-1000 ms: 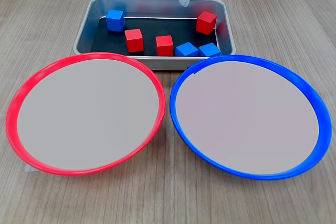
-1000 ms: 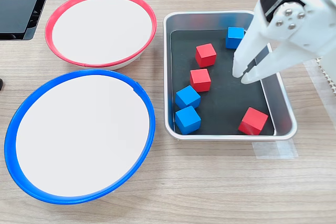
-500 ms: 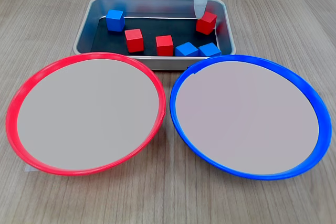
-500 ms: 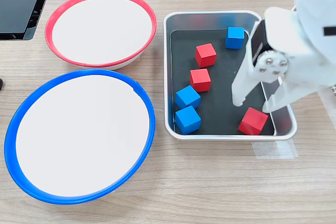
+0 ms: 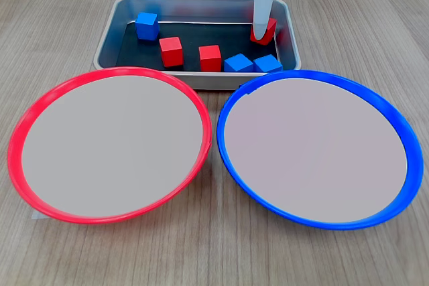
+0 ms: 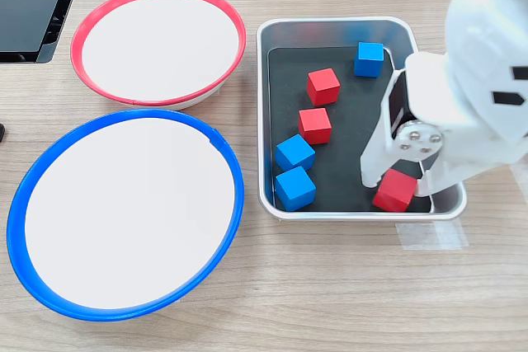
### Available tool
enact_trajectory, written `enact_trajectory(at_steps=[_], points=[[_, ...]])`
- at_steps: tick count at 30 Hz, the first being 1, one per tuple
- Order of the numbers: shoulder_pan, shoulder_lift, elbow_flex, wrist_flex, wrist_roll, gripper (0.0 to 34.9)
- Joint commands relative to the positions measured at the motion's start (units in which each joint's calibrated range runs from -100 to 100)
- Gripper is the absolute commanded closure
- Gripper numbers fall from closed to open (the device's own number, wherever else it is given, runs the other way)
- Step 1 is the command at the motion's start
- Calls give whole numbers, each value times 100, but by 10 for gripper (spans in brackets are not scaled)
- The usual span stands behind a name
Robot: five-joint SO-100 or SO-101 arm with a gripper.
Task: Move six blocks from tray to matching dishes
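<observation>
Tool down in the tray, jaws apart and straddling a lone red block; one finger on each side, not visibly clamped yet. That block sits in the tray corner at the second exterior view's lower right, near two walls, so finger room on the wall side looks tight.

Left to right in the second exterior view: red-rimmed dish upper left and blue-rimmed dish lower left, both holding nothing. Then the tray with two blue blocks one above the other near its left wall, two red blocks above them, one blue block near the top wall.

All six blocks are in the tray. The red dish lies well off toward the second exterior view's upper left; judged path: lift straight up over the wall, then carry across open tabletop.
</observation>
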Motion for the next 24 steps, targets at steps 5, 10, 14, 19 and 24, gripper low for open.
enact_trajectory(at_steps=[5,10,14,19,24], points=[[377,131,-377,56,205,347],[1977,71,-1961,658,757,348],[2909,907,-3481,196,1045,348],[3304,2536,-5229,-184,1040,347],[3389,3713,-6157,-563,1118,284]])
